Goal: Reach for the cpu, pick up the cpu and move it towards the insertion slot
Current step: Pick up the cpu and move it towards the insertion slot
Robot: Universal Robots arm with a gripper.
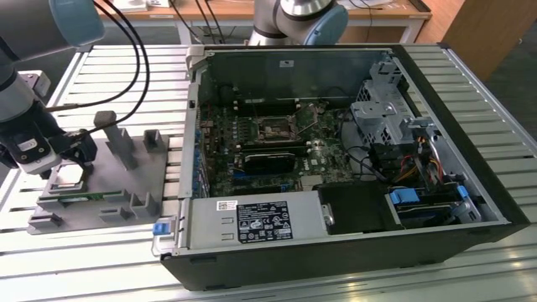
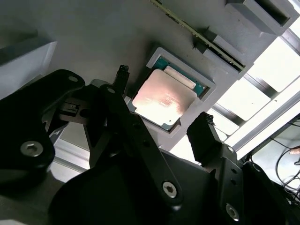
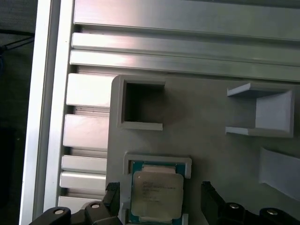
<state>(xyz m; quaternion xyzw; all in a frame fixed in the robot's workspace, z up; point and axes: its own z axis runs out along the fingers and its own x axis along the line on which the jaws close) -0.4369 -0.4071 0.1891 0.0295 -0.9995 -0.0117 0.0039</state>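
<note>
Right now the flat, square, shiny silver-grey metal-topped cpu [image 2: 164, 101] lies seated in a framed recess of the grey plastic holder tray [image 3: 211, 154]. The black pincer [image 2: 163, 96] hangs just over that tray, spread wide, one finger off each side of the cpu and gripping nothing. Light, rigid and slick-topped, it probably wants a gentle, level pinch on opposite edges.

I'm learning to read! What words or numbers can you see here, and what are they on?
None can be read out.
cpu: faint print on its metal top in the first wrist view, too blurred.
Black label on the computer's metal box, exterior view: rows of tiny print and signs, too small.
White sticker beside it: too small.
</note>
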